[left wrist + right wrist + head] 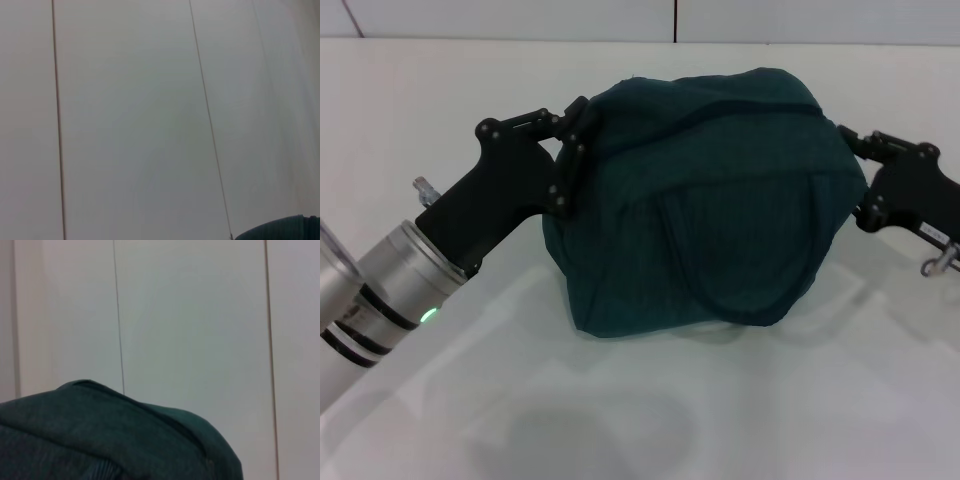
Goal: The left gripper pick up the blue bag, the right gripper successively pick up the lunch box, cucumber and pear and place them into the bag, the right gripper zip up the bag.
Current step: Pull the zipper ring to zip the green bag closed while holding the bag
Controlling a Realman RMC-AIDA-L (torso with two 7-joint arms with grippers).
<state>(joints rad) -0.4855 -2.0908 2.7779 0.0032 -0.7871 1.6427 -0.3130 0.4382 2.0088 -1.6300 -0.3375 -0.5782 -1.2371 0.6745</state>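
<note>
The blue bag hangs bulging above the white table, its top seam closed and one loop handle lying against its front. My left gripper, on its silver wrist with the green light, is shut on the bag's left end. My right gripper is pressed against the bag's right end, where the fabric hides its tips. A corner of the blue bag shows in the left wrist view, and the blue bag's upper fabric fills the low part of the right wrist view. The lunch box, cucumber and pear are out of view.
The white table carries the bag's shadow under and in front of it. A pale panelled wall stands behind. A small silver metal piece hangs below the right gripper.
</note>
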